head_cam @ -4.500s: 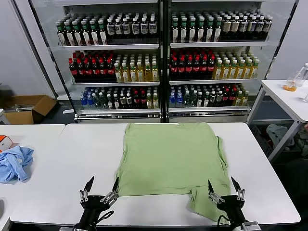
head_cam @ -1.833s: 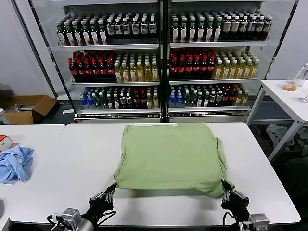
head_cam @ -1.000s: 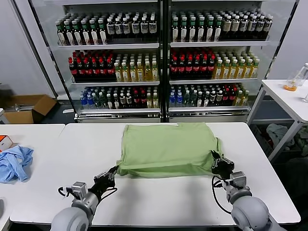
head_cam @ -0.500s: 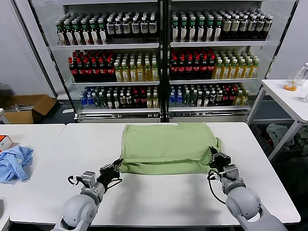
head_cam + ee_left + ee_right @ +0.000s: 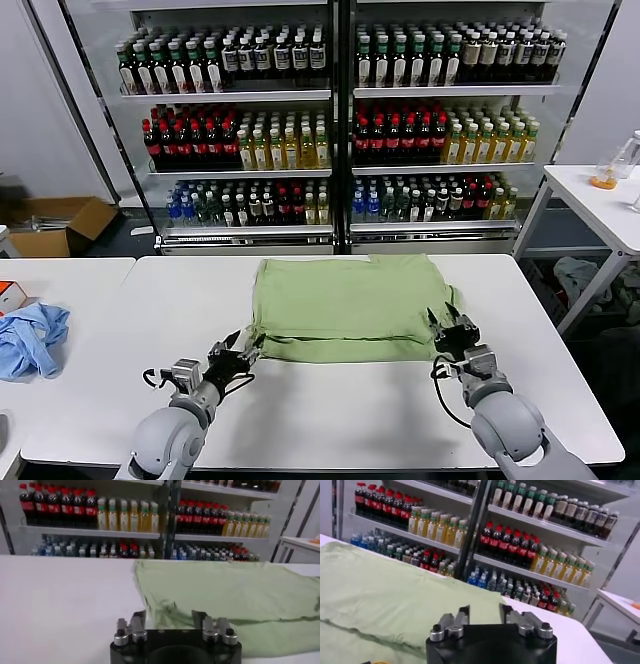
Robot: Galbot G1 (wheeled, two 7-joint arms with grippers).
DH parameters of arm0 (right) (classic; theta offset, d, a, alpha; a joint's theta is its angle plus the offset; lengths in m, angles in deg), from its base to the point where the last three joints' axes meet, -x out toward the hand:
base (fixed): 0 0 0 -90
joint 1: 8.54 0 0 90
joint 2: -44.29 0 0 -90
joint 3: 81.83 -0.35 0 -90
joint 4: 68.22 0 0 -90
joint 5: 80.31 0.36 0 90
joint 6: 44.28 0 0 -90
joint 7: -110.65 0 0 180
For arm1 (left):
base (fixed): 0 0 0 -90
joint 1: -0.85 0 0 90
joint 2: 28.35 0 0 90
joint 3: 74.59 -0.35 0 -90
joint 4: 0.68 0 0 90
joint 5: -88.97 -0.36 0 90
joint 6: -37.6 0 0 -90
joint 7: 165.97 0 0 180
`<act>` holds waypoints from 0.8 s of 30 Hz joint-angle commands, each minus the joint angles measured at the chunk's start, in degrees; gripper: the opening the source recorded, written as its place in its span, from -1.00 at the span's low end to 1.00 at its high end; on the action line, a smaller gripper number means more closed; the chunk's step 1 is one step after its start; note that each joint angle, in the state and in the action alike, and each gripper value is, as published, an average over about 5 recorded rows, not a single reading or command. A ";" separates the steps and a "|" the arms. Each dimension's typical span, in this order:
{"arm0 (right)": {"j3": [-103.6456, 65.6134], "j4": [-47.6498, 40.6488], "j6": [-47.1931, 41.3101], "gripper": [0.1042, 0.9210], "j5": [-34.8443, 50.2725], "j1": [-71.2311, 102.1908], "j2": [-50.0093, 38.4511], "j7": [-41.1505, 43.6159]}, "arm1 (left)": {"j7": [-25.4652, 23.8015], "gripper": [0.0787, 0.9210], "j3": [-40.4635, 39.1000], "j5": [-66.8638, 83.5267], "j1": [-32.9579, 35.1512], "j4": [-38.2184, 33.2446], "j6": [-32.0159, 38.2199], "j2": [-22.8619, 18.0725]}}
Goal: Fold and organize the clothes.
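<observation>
Folded green shirt (image 5: 348, 308) lies between left gripper (image 5: 238, 352) and right gripper (image 5: 447, 326), both spread apart, at its near corners

— Where is the shirt (image 5: 350, 305)?
— Mid-table, light green, partly folded: only a narrow strip along the near side lies doubled over, fold edge nearest the robot, slightly rumpled

Two rounded light-grey forearms fill the lower left and lower right of the head view. Each ends in a silver wrist block, a looping black cable and a black gripper, left gripper (image 5: 238, 350) and right gripper (image 5: 446, 321), with slim dark fingers and silver screw-headed knuckles.
</observation>
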 commanded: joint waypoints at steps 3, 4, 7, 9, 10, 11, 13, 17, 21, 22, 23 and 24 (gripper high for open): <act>-5.18 1.41 -2.64 0.52 4.06 5.69 -0.19 -0.13 | 0.18 0.69 -0.11 -0.31 0.28 1.48 0.05 -0.21; -5.28 1.12 -3.26 0.60 5.11 5.62 -0.09 -0.30 | 0.26 0.72 -0.25 -0.35 -0.01 1.79 0.02 -0.30; -5.44 0.78 -5.13 0.72 8.21 5.05 0.40 -0.82 | 0.51 0.76 -0.67 -0.56 -0.79 2.63 -0.10 -0.54; -5.25 0.35 -6.11 0.75 9.23 4.60 0.72 -1.03 | 0.63 0.74 -0.93 -0.60 -1.34 3.36 -0.24 -0.77; -5.00 -0.05 -6.56 0.75 9.56 4.33 0.84 -1.12 | 0.68 0.70 -1.06 -0.58 -1.61 3.83 -0.33 -0.92; -4.72 -0.48 -7.00 0.76 9.90 4.04 0.97 -1.20 | 0.71 0.65 -1.19 -0.53 -1.89 4.33 -0.41 -1.08; -4.05 -1.39 -7.88 0.70 11.07 3.33 1.15 -1.40 | 0.77 0.53 -1.43 -0.47 -2.36 5.21 -0.54 -1.39; -2.58 -2.94 -9.02 0.45 13.07 1.86 1.38 -1.70 | 0.89 0.24 -1.84 -0.39 -2.94 6.29 -0.70 -1.78; -1.40 -3.69 -9.22 0.18 13.77 0.85 1.42 -1.70 | 0.76 -0.02 -2.12 -0.11 -3.03 6.53 -0.88 -1.77; -1.22 -3.79 -9.23 0.11 13.94 0.67 1.42 -1.69 | 0.68 -0.09 -2.15 0.06 -3.02 6.53 -0.93 -1.71; -1.09 -3.84 -9.22 0.05 14.10 0.55 1.42 -1.67 | 0.57 -0.17 -2.16 0.31 -3.02 6.52 -1.00 -1.64; -0.97 -3.88 -9.22 -0.01 14.28 0.44 1.41 -1.62 | 0.45 -0.23 -2.16 0.57 -3.01 6.51 -1.06 -1.56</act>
